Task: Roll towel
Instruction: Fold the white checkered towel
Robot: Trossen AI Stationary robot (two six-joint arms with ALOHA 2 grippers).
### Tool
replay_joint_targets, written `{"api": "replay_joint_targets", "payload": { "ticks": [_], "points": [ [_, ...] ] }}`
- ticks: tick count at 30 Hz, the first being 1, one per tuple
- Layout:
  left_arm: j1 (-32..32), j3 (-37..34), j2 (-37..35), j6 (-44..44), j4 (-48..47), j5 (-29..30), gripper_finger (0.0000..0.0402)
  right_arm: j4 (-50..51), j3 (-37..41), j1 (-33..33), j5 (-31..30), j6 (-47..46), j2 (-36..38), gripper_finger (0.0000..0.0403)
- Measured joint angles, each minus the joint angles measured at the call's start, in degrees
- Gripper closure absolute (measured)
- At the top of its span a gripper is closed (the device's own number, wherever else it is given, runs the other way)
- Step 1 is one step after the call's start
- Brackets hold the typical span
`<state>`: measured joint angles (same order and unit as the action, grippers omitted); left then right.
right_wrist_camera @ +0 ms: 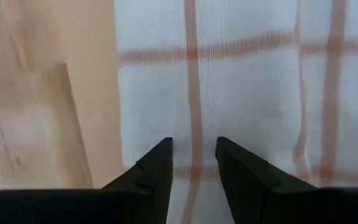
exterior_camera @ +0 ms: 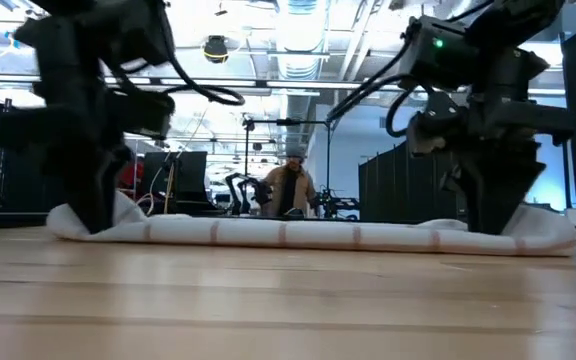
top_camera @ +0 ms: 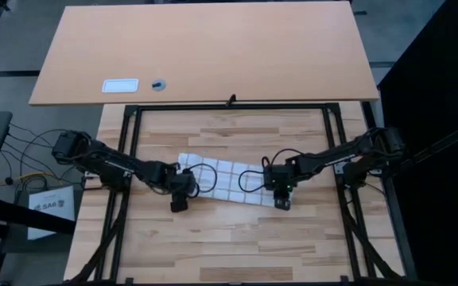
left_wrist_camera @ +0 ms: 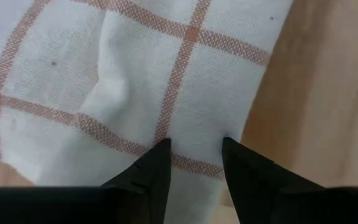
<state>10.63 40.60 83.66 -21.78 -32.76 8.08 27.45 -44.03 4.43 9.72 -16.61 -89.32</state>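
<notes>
At the centre of the slatted worktop [top_camera: 229, 238], seen from above, the towel [top_camera: 225, 183] lay as a narrow strip running from about nine o'clock to three o'clock, dipping slightly toward the three o'clock end; in the low view it sat low and flat, only slightly puffed at its two ends, so the roll looked barely begun, if begun at all. The left end effector [top_camera: 180, 202] sat at the strip's nine o'clock end and the right end effector [top_camera: 281, 202] at its three o'clock end, both on the six o'clock edge of the cloth. Each wrist view showed the two dark fingers part open with flat checked fabric showing in the gap between them, so neither appeared clenched on the towel's edge. The step in hand seemed to be straightening the flat towel strip. The next move would likely call for the towel's nine o'clock end to be drawn a little toward six o'clock, so the strip lies straight. Well apart at eleven o'clock, on the farther tabletop [top_camera: 293, 48], lay a small white card [top_camera: 120, 86] and a dark round object [top_camera: 158, 84].
</notes>
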Motion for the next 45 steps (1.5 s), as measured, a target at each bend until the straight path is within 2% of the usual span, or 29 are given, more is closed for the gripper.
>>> {"api": "replay_joint_targets", "payload": {
  "ticks": [6, 10, 14, 18, 27, 34, 37, 41, 45],
  "points": [
    [8.66, 0.24, 0.00, -12.37, 1.63, -2.62, 0.0276, -0.46, 1.62, 0.77, 0.04, 1.62, 0.09, 0.0290],
    [10.37, 5.50, -0.06, -14.54, -4.95, -2.84, 0.0276, 0.51, 0.75, 0.95, 0.29, 2.11, 0.69, 0.0290],
    [10.32, 13.39, -0.15, -11.06, -12.59, 0.94, 0.0276, 1.16, -1.30, 1.60, 0.52, 2.80, 2.31, 0.0290],
    [9.85, 16.66, -0.28, -2.05, -12.84, 8.69, 0.0276, 0.50, -1.55, 1.64, 0.68, 3.00, 2.49, 0.0290],
    [3.65, 8.71, -0.22, 5.42, -12.01, 9.31, 0.0276, 0.33, -1.57, 2.38, 0.68, 2.70, 2.34, 0.0290],
    [1.27, 3.36, -0.20, 6.58, -4.41, 9.04, 0.0277, 0.36, -1.60, 3.25, 0.68, 1.46, 2.34, 0.0290],
    [1.02, 1.66, -0.20, 6.54, -4.25, 8.99, 0.0277, 0.36, -1.62, 3.52, 0.68, 1.04, 2.34, 0.0290],
    [0.75, 3.39, -0.17, 6.38, -9.86, 9.63, 0.0277, 0.39, -1.62, 3.49, 0.68, 1.03, 2.34, 0.0290],
    [1.62, 11.11, -1.03, 5.23, -17.02, 10.40, 0.0277, 1.72, -2.62, 3.68, 0.68, 0.08, 2.36, 0.0290]
  ]
}}
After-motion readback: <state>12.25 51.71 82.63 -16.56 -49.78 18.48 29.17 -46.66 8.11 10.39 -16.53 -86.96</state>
